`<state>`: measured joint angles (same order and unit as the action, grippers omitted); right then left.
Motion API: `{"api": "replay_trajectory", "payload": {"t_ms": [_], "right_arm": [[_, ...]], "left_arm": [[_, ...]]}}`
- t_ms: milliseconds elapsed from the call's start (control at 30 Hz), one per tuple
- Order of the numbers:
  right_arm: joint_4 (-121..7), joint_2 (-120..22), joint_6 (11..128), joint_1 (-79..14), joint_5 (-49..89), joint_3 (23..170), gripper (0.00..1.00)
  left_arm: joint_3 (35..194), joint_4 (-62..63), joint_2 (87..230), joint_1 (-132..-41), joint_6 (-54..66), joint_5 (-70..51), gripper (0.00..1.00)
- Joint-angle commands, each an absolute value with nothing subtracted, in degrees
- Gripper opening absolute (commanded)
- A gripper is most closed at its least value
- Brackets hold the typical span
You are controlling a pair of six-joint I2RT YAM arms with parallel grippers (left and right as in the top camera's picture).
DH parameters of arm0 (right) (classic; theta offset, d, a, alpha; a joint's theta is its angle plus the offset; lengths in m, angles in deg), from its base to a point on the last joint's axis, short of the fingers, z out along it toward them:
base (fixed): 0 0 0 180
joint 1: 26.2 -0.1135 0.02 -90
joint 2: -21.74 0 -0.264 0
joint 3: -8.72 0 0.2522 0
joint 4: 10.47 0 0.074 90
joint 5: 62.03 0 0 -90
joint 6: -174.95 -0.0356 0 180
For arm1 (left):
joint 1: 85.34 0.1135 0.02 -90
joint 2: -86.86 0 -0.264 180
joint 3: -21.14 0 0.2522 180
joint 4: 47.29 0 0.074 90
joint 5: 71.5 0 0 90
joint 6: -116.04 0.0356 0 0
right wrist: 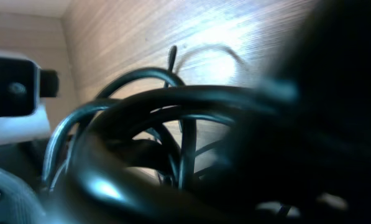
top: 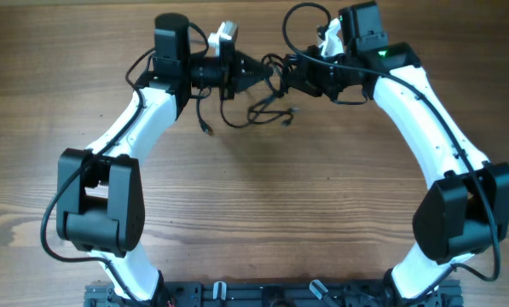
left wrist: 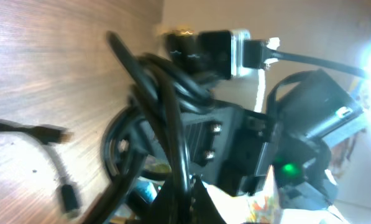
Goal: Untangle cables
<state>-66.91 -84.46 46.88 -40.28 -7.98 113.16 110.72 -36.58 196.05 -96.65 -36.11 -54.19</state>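
Note:
The cables [top: 271, 89] are thin black cords bunched in a knot between my two grippers at the far middle of the table. Loose loops [top: 237, 115] and small plug ends [top: 289, 119] hang in the air below the knot. My left gripper [top: 258, 75] is shut on a black cord [left wrist: 176, 137], which runs up between its fingertips [left wrist: 186, 202]. My right gripper [top: 293, 77] meets the bundle from the right and looks shut on it. In the right wrist view, thick blurred loops [right wrist: 173, 106] fill the frame and hide the fingers.
The wooden table [top: 263, 196] spreads out in front of the arms. A plug end [left wrist: 67, 198] and another connector [left wrist: 48, 132] hang above the wood in the left wrist view. The right arm's wrist with its green light [left wrist: 289, 168] faces the left gripper closely.

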Motion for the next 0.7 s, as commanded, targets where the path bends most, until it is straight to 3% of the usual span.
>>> {"api": "replay_trajectory", "payload": {"t_ms": [0,67,167,400,533,667], "right_arm": [[-68.5,-78.7,51.6,-37.0,-10.5,114.1,0.04],[-68.9,-75.4,53.6,-33.2,-18.8,114.1,0.04],[-66.7,-74.4,55.0,-26.0,-38.8,114.1,0.04],[-63.9,-74.4,53.2,-14.1,-44.4,114.1,0.04],[-65.6,-74.4,52.9,-10.1,-33.7,114.1,0.04],[-71.0,-74.4,51.2,-10.3,-3.0,114.1,0.04]], "left_arm": [[111.0,-20.7,196.0,-96.0,-19.9,-41.0,0.04],[111.0,-9.2,196.0,-95.9,-13.0,-28.8,0.04],[111.0,-2.0,196.0,-95.9,-8.1,-20.6,0.04],[111.0,1.1,196.0,-95.9,-5.6,-17.8,0.04],[111.0,1.1,196.0,-95.9,-5.7,-17.9,0.04],[111.0,1.1,196.0,-95.9,-5.6,-18.0,0.04]]}}
